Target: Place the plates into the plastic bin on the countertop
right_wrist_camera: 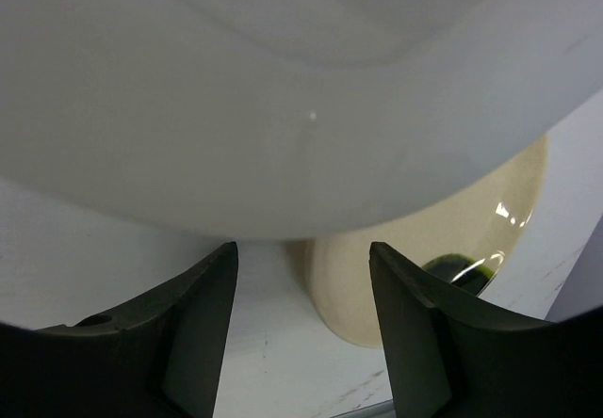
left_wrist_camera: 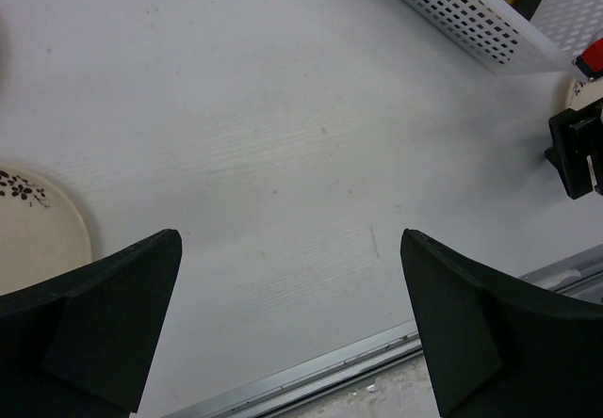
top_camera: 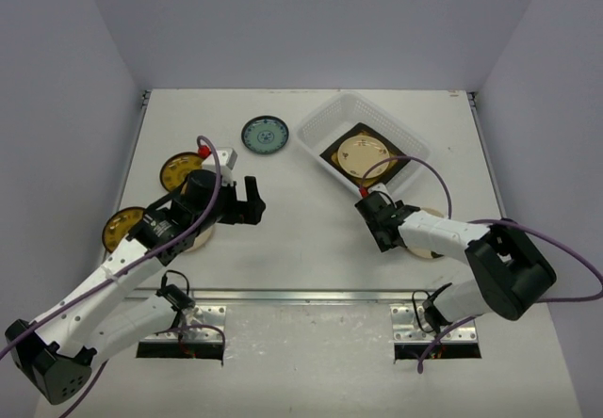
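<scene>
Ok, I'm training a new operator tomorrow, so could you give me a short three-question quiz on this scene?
1. True or false: the left gripper is shut on a plate.
2. What lies inside the plastic bin?
A. nothing
B. a round cream plate on a dark square plate
C. only a teal plate
3. Fill in: in the top view, the teal plate lies on the countertop just to the ____ of the bin.

Key: 1 false, it is open and empty. 2 B. 3 left.
</scene>
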Controlling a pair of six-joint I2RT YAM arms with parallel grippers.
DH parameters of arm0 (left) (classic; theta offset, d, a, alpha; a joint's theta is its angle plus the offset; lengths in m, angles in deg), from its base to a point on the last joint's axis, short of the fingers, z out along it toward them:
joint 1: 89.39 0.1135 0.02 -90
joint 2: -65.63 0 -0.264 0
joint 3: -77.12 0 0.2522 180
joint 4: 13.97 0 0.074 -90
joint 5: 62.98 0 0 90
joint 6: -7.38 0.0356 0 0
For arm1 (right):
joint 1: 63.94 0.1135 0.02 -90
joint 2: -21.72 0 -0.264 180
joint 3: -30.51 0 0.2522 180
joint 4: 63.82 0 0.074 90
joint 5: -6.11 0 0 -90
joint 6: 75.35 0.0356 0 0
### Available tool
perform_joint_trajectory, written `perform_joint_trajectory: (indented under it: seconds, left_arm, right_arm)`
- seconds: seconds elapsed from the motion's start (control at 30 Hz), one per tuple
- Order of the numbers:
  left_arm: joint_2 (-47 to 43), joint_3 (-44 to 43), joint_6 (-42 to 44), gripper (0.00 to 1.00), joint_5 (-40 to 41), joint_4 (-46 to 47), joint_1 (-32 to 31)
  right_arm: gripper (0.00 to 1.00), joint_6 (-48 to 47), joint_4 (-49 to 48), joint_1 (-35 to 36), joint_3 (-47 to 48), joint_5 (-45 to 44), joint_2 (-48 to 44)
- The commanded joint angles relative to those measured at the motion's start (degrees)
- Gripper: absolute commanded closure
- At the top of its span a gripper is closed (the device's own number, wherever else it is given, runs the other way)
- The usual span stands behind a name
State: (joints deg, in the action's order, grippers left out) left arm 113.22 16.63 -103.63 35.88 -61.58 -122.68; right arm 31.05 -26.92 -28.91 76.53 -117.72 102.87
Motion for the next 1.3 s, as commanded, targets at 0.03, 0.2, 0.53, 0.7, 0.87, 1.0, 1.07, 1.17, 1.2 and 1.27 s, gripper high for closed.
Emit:
perform_joint_trajectory:
  seconds: [0.03, 0.2, 0.53, 0.7, 0.87, 1.0, 1.07, 1.17, 1.2, 1.27]
  left_arm:
    - [-2.52, 0.68, 1.07, 0.0, -1.41, 3.44, 0.25]
    - [-3.35, 0.68, 1.24, 0.0, -2.34, 3.68, 0.25]
    - [-4.48, 0.68, 1.55, 0.0, -3.16, 3.88, 0.08]
    - [-4.78, 0.59, 1.68, 0.0, -3.5, 3.88, 0.13]
    - [-4.65, 0.52, 1.79, 0.0, -3.81, 3.99, 0.16]
    - [-4.23, 0.44, 1.91, 0.0, -4.03, 4.02, 0.11]
    - [-4.18, 0.5, 1.93, 0.0, -3.99, 4.03, 0.15]
    - [-4.25, 0.5, 1.8, 0.0, -3.62, 3.83, 0.16]
    - [-4.3, 0.5, 1.76, 0.0, -3.41, 3.79, 0.16]
    - [-4.34, 0.5, 1.75, 0.0, -3.12, 3.77, 0.16]
  right_arm:
    - [0.42, 1.35, -2.14, 0.1, 1.29, -4.59, 1.51]
    - [0.52, 0.43, -2.8, -2.23, 0.13, -3.27, -0.13]
    - [0.73, -3.5, -2.75, -3.78, 1.55, 0.8, 4.37]
    - [0.81, -4.73, -2.49, -4.68, 2.02, 4.44, 5.36]
    - [1.0, -3.57, -2.29, -5.06, 1.18, 4.82, 2.77]
    - [1.0, -1.55, -1.53, -5.06, -0.41, 4.15, -3.11]
    - [1.0, -0.78, -0.7, -4.98, -0.46, 4.02, -6.73]
    - [1.0, -0.37, 2.09, -5.06, 1.04, 3.0, -11.71]
    - [1.0, -0.54, 3.06, -5.06, 1.72, 2.39, -13.32]
    - [1.0, -0.66, 4.86, -4.97, 3.23, 0.23, -15.42]
